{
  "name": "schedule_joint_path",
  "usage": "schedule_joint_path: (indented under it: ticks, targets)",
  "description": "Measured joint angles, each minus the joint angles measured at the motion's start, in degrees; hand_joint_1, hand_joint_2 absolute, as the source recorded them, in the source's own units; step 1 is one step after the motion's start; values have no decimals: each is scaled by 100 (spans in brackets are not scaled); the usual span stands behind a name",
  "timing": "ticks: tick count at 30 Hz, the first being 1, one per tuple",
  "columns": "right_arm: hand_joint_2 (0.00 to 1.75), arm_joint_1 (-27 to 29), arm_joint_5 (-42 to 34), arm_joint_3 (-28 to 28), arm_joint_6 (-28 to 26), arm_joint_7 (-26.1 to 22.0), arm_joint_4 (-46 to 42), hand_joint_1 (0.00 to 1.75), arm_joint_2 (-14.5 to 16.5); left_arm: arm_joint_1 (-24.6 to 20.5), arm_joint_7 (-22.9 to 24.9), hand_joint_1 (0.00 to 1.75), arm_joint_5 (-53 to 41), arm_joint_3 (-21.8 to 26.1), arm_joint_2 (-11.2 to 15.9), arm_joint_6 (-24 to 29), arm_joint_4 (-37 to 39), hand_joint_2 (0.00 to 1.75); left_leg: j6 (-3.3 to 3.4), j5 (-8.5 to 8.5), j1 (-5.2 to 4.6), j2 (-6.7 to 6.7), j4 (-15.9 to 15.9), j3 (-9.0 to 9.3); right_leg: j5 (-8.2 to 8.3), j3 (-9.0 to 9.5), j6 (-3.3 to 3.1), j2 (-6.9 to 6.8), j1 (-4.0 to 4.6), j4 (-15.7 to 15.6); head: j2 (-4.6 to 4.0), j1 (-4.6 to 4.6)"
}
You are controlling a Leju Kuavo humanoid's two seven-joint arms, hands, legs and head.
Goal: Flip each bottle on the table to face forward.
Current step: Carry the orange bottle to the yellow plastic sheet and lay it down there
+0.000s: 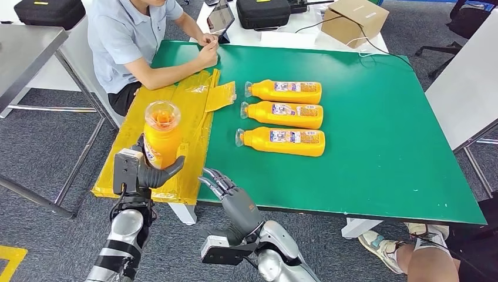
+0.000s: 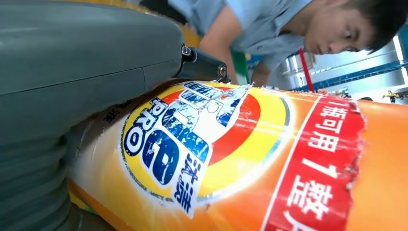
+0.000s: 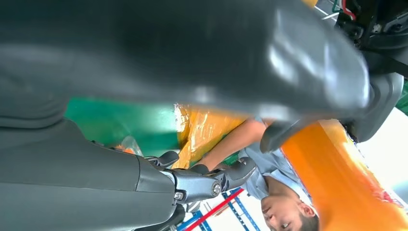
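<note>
At lower left of the head view, the left hand grips an upright orange bottle around its lower body; the right hand hangs open-fingered. Rigid, glossy plastic, probably slippery: best grasped mid-body. Three bottles lie on the green table.

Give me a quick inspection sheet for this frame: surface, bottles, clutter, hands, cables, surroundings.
Surface: green table, yellow plastic sheet over its left edge.
Job's things: three orange bottles lying flat in a row; fourth bottle held upright.
Clutter: nothing seen on the green.
Hands: left hand grips the fourth bottle; right hand holds nothing, fingers apart.
Cables: white cable at far edge.
Surroundings: person seated left; cardboard box and black case behind.
</note>
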Motion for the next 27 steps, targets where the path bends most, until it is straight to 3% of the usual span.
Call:
schedule_joint_path:
  ticks: [7,12,19,27]
  targets:
    - [0,-22,-76,-67,109,-58,5,0,-7,-610,148,175,-1130,161,236,426,425,175,0,0,-1,-2,0,-1,0,0,0,0,0,0,0,1]
    - [0,-49,-90,-90,237,-92,9,0,-1,-1097,745,175,-3317,-8,461,993,1055,175,-1,2,0,-4,0,-1,0,-1,0,-1,0,0,0,1]
    - [0,-92,-102,-78,539,-148,7,0,45,-1836,1504,175,-4934,-504,715,48,2751,175,-2,4,-1,2,0,0,2,0,0,2,-1,2,0,1]
    - [0,-91,-92,-9,622,-167,3,0,61,-2193,1595,175,-5089,-689,809,5,4002,175,-3,4,0,-3,0,-2,1,-1,0,1,0,2,0,-1]
